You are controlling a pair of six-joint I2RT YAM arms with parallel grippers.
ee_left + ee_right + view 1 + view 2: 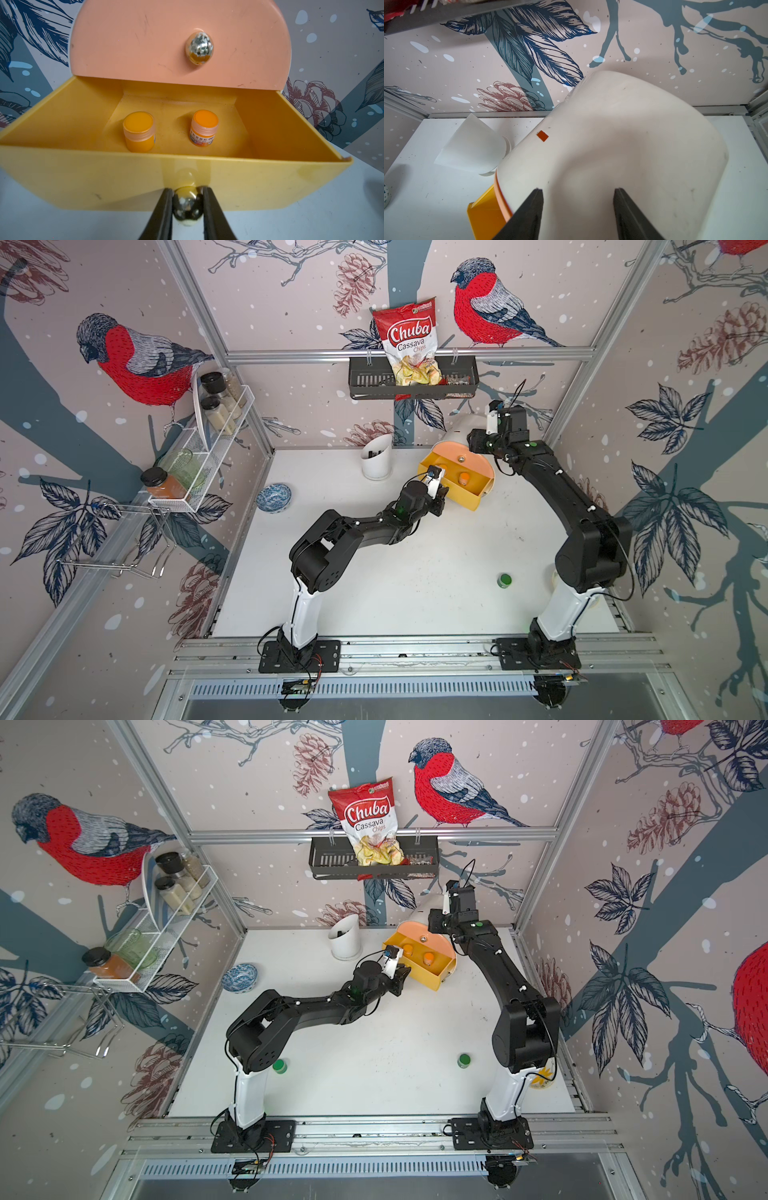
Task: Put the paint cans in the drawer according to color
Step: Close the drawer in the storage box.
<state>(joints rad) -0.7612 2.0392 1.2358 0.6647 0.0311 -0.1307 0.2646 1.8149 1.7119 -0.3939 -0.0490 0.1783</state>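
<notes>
Far right on the white table (415,572), just right of the slant-topped holder cup (376,460), stands the drawer chest (623,135). Its yellow drawer (72,178) is pulled out toward the near left, below the shut peach drawer front (135,41). On the drawer's floor one orange paint can (138,133) and another orange paint can (204,128) stand upright, a little apart.

The left gripper (187,190) is clamped on the yellow drawer's metal knob (187,207), a finger on each side. The right gripper (578,190) is at the chest's rounded white top with its jaws parted, nothing between them; whether the tips touch the shell I cannot tell.

Well nearer, a green paint can (279,1065) stands by the left arm's base and a second green paint can (464,1060) stands near the right arm. A blue patterned bowl (273,497) sits toward the far left.
</notes>
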